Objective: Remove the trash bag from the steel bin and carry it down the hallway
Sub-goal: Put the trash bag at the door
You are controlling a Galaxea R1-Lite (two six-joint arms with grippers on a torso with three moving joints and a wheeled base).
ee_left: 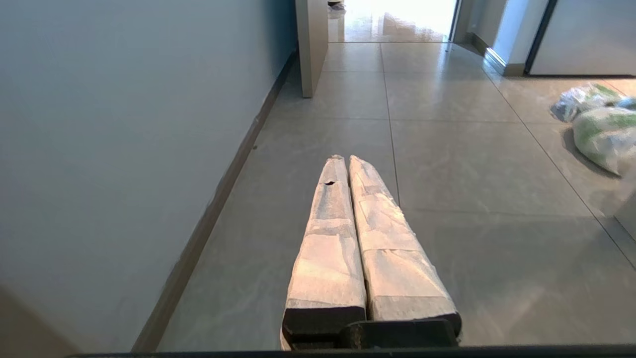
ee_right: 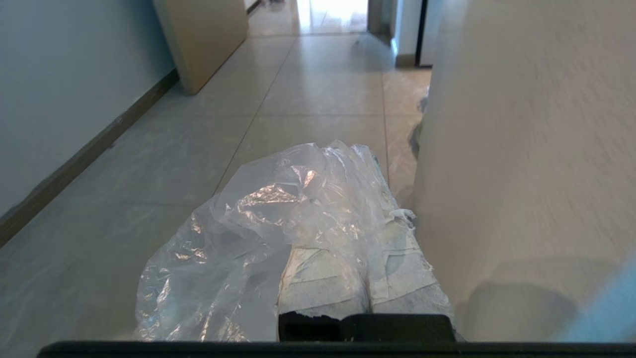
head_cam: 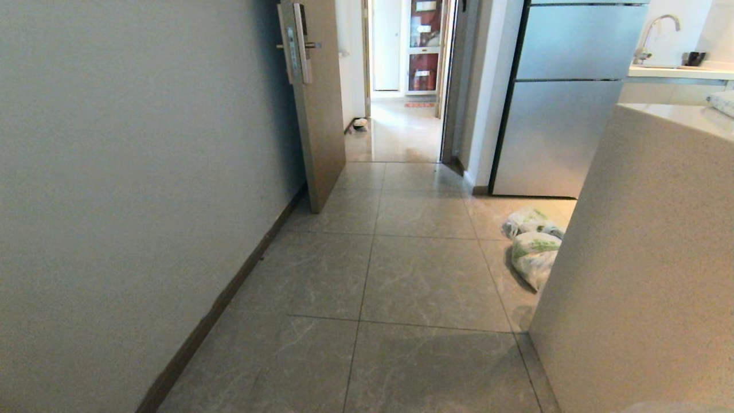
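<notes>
Open floor (head_cam: 424, 275) runs to the doorway, wall (head_cam: 114, 172) left, counter (head_cam: 648, 258) right; right gripper (ee_right: 370, 199) pinches the trash bag (ee_right: 238, 238), left gripper (ee_left: 348, 161) fingers closed, empty.

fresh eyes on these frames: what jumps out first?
Probably the clear trash bag, crumpled over the right gripper, whose jaws are shut on it beside the pale counter wall. Next, the white bags with green print on the grey floor by the counter's base, in front of the steel fridge. The left gripper is empty, jaws shut, pointing past the open door toward the bright hallway.
</notes>
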